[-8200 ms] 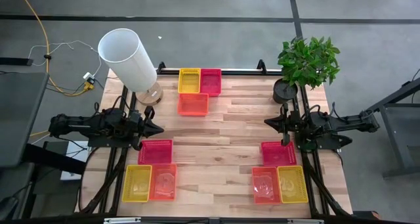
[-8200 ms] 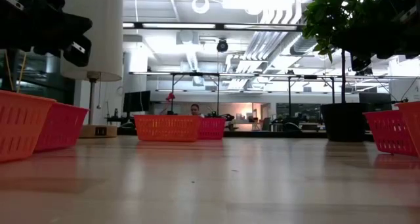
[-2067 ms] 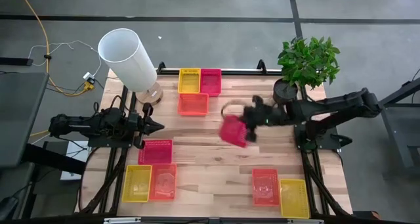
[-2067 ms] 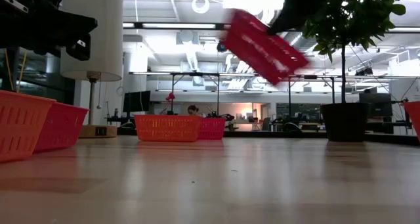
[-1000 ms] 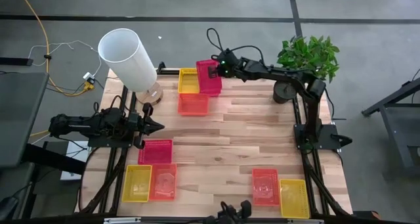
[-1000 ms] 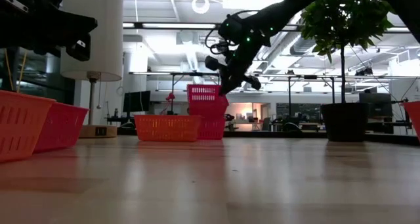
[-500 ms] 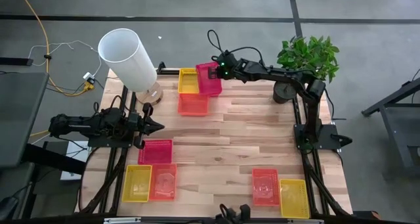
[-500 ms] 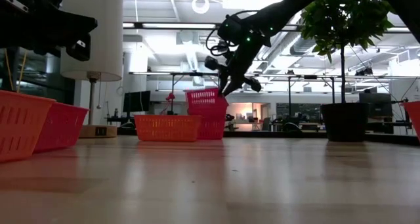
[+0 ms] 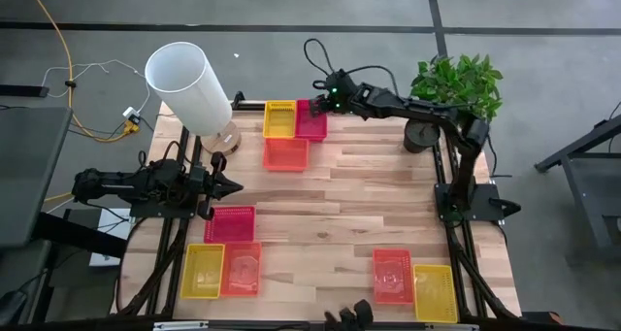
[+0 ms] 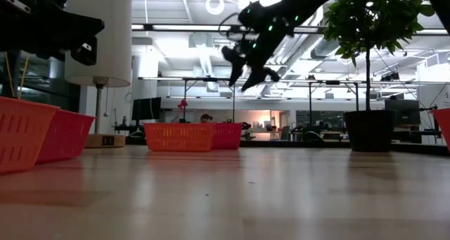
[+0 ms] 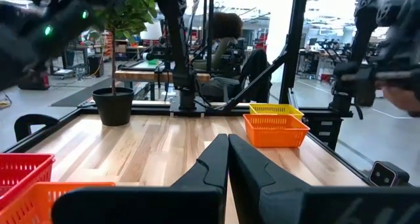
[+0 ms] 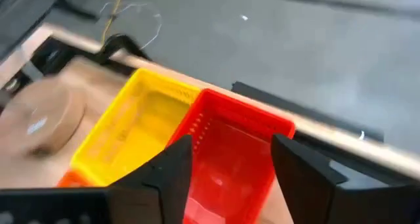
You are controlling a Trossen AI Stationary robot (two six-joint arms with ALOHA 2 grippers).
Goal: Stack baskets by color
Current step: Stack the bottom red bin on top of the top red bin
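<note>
At the table's far edge a magenta basket (image 9: 311, 120) (image 12: 230, 152) stands on the tabletop beside a yellow basket (image 9: 279, 118), with an orange basket (image 9: 285, 153) in front of them. My right gripper (image 9: 325, 96) (image 10: 246, 74) hangs open just above the magenta basket, tipped down toward it, touching nothing. Further baskets stand near left, magenta (image 9: 230, 223), yellow (image 9: 203, 270) and orange (image 9: 241, 269), and near right, orange (image 9: 392, 274) and yellow (image 9: 433, 292). My left gripper (image 9: 233, 187) (image 11: 228, 152) waits shut and level at the left side.
A tall white cylinder (image 9: 184, 83) on a round base stands at the far left corner. A potted plant (image 9: 456, 88) stands at the far right corner. Bare wood (image 9: 359, 195) lies across the table's middle.
My right gripper has opened and let go of the magenta basket, then risen and rolled a little. The basket, which stood high and tilted on the far magenta one, has dropped down into it and now sits level.
</note>
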